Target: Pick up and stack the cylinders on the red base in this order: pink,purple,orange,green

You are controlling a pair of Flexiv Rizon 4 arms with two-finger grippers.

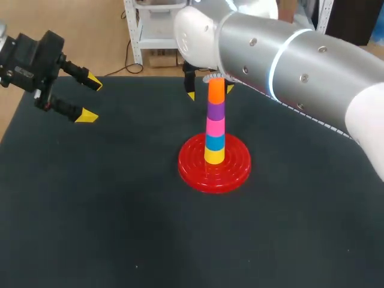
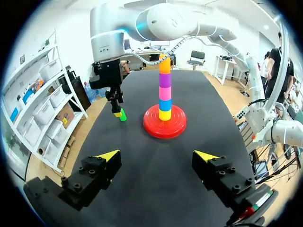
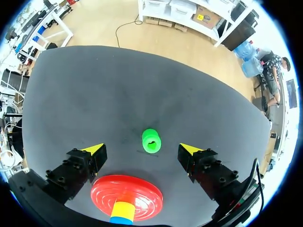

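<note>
The tabletop [image 1: 90, 210] before me is dark, almost black, with a matte, faintly speckled surface that runs to all its edges. Near its middle, a little toward the far edge, a yellow cylinder [image 1: 214, 155] stands upright on the red base [image 1: 237, 171], and a blue cylinder [image 1: 215, 141] sits straight on top of it, touching

The table [image 1: 90, 210] has a dark, matte top. 2 things lie directly on it. The red base [image 1: 191, 169] sits well ahead of the left gripper [image 2: 157, 154], in line with the gap between its fingers. The green cylinder [image 3: 151, 140] rests just beyond the base, under the right gripper [image 3: 142, 147], between its 2 spread fingers and touching neither. Its hole faces that gripper. Base and cylinder are near each other but apart.
</note>
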